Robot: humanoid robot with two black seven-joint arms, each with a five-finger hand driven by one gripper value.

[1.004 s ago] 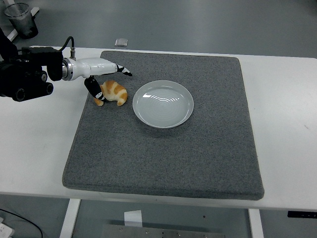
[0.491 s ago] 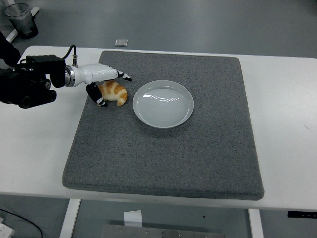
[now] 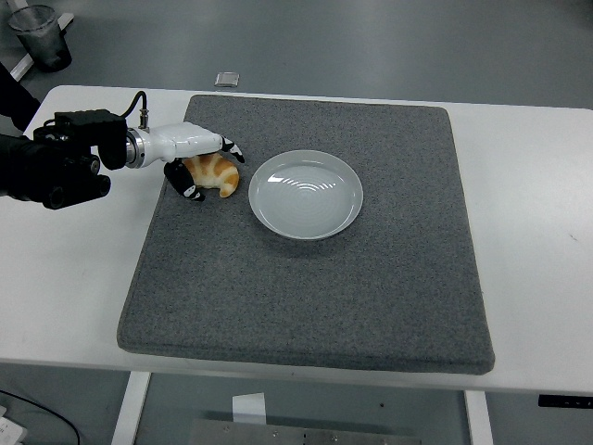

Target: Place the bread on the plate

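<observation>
Golden-brown bread (image 3: 216, 174) on grey mat (image 3: 306, 278), left robot hand (image 3: 196, 159) closing around it, fingers curled over top, thumb against near side. White plate (image 3: 305, 194) just right of hand, unoccupied. White bench (image 3: 537, 232) beneath.

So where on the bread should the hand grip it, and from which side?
Across the thick middle of the bread, coming from above and the left, as the left hand does now. The croissant lies flat on the grey mat with its curved back up and tapered ends low, so the middle gives the fingers the most to close on. The plate sits just right, leaving that side tight.
</observation>
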